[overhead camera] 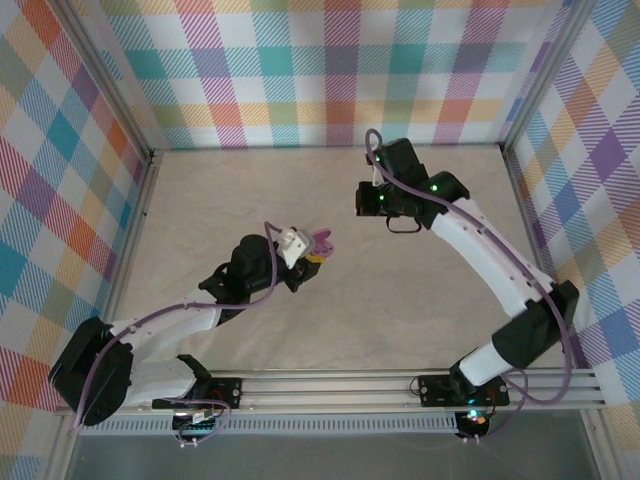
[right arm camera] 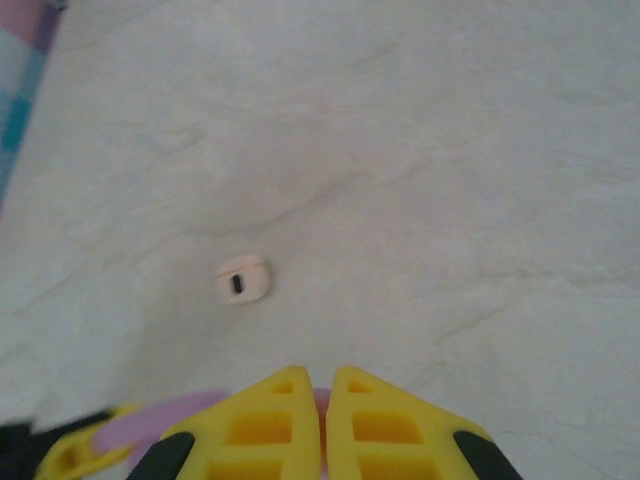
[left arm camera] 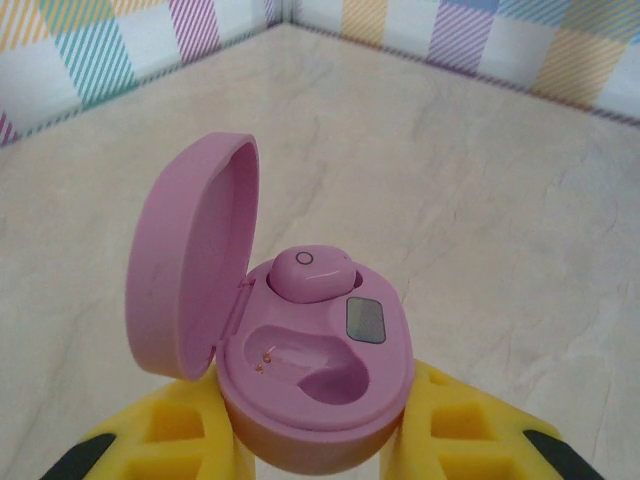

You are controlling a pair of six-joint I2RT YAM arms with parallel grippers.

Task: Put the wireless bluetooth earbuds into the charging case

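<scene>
One purple bud [left arm camera: 308, 272] is seated, case [left arm camera: 385, 390] clamped in your left claw [left arm camera: 320, 445]. Right claw [right arm camera: 322, 400] is pinched shut (looks like on the second purple bud [right arm camera: 320, 394]), and the other slot [left arm camera: 300, 365] is empty.

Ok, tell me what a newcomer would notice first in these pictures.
The open purple case stands out first, clamped in the left tool, with one purple earbud seated in its far slot and the near slot empty. After that, a lone cream earbud case lies on the pale table, just ahead of the shut right tool.
</scene>
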